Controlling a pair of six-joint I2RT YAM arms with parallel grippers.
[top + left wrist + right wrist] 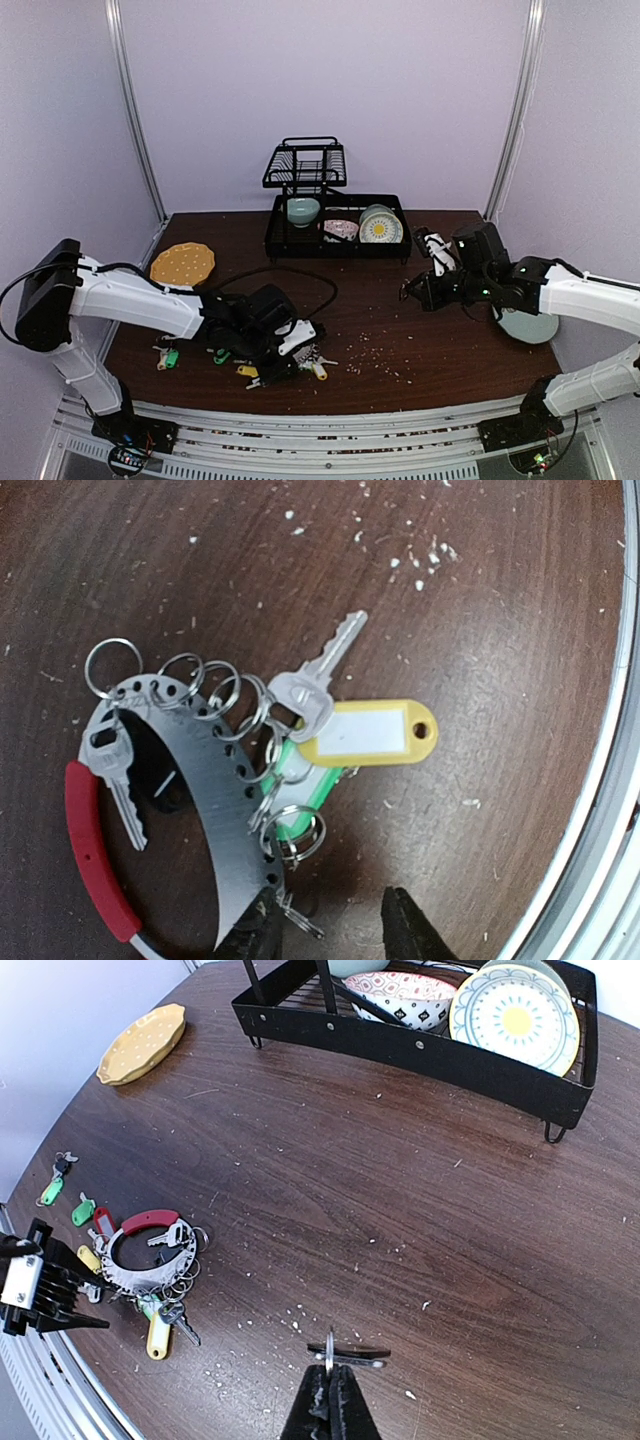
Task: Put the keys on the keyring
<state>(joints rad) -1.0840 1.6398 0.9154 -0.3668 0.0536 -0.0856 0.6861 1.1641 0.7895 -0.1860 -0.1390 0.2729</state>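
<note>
Left gripper (330, 912) stood spread-fingered at the large red-sheathed metal keyring (215, 780) (yellow-tagged silver key (370, 732) touching it); right gripper (330, 1372) fingers were pressed together.

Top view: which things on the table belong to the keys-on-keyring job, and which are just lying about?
Job: keyring, yellow-tagged key, loose green-tagged keys, small metal piece in the right gripper.
Lying about: dish rack, yellow plate, green bowl, patterned plate, crumbs.

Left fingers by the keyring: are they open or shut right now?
Open. The left wrist view shows the left fingers apart, with the table visible between them.
</note>
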